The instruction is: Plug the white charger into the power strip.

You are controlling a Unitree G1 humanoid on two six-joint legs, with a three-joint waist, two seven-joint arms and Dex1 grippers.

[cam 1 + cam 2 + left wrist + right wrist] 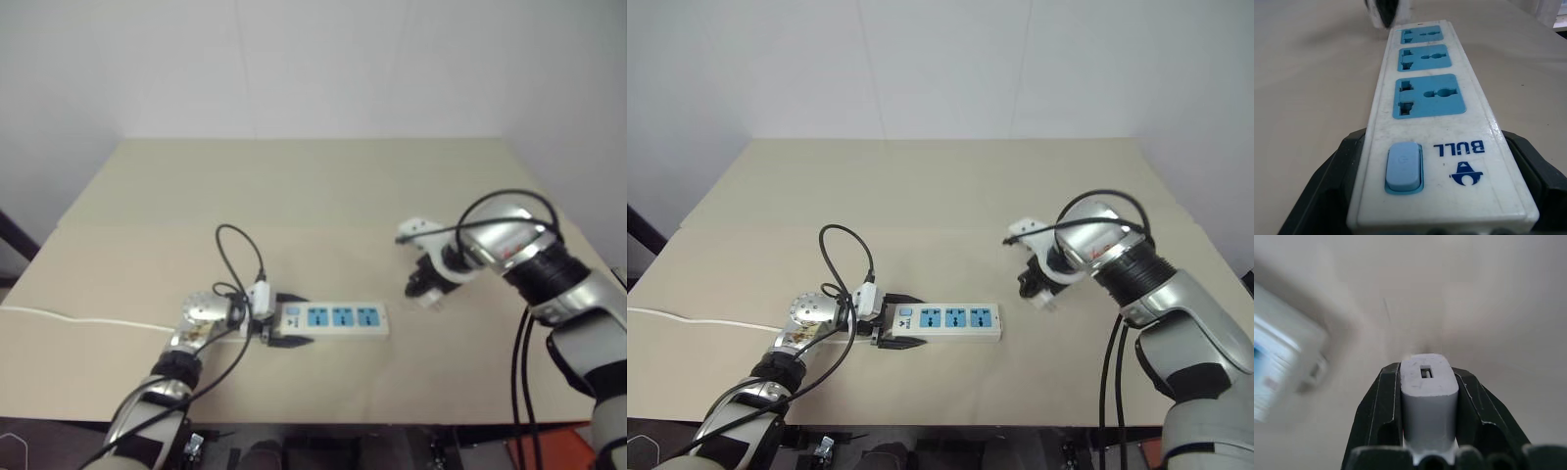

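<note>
Both pairs of jaws are clamped on something. Over on the robot's right, the right gripper (1427, 396) is closed on the white charger (1428, 394), one black finger on each flank of the block, whose end face with a small slot sticks out just past the fingertips. That gripper hangs above the table (294, 186), angled downward, with bare tabletop all around beneath it. The power strip (331, 319) lies flat, well apart from those jaws, off toward the robot's left.

At the strip's switch end, the left gripper (899, 328) straddles the bar, a finger (1327, 186) pressed against each long side, so it is gripping the strip across its width. Ahead of those jaws run the blue switch (1404, 166) and then the three blue sockets in a row, all uncovered. The strip's far end points toward the right gripper, with open table between them. A thin white cord (78, 319) trails away behind the left jaws to the table's left edge. Plenty of clear surface stretches beyond both grippers to the far edge.
</note>
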